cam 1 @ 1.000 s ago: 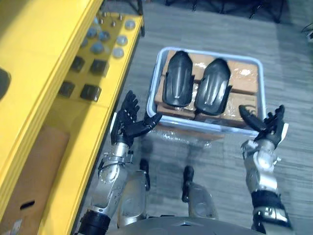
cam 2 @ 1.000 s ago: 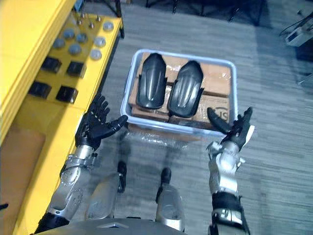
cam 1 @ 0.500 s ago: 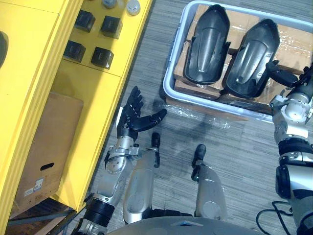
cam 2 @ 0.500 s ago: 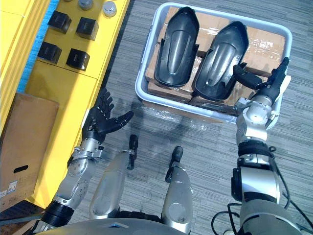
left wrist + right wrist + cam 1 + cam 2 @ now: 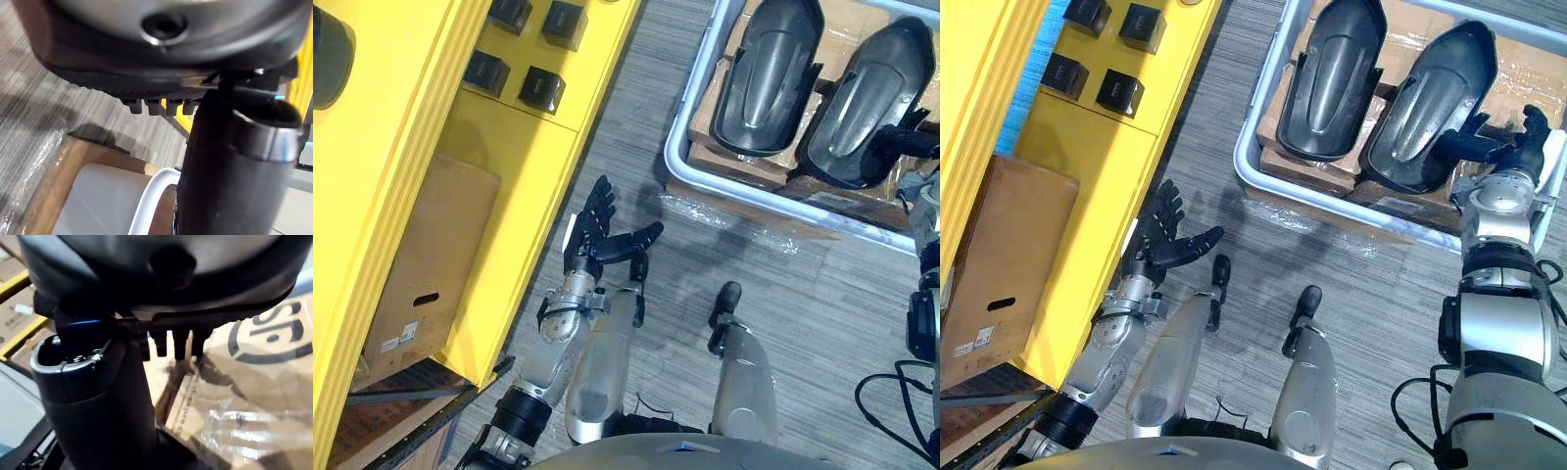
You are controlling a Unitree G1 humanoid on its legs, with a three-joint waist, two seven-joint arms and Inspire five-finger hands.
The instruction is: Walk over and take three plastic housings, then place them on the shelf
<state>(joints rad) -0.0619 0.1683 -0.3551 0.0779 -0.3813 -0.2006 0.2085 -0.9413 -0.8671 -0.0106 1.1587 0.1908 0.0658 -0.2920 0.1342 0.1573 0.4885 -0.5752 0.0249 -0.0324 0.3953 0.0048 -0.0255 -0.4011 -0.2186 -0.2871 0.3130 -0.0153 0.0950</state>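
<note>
While the open right hand [image 5: 1513, 147] sits at the black moulded plastic housing [image 5: 1425, 108] in the pale blue tub [image 5: 1240, 164], a shallow edge grip could slip; the left hand [image 5: 1163, 245] hangs open.

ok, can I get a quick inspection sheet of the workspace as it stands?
surface: grey carpet floor.
job's things: left housing and right housing, dark plastic, side by side on cardboard boxes in the white bin.
clutter: black blocks on the yellow shelf.
hands: left hand open, over the floor by the shelf; right hand open, at the right housing's edge, contact unclear.
cables: black cables beside the right arm, a thin wire between the legs.
surroundings: cardboard box on the shelf's lower level.
</note>
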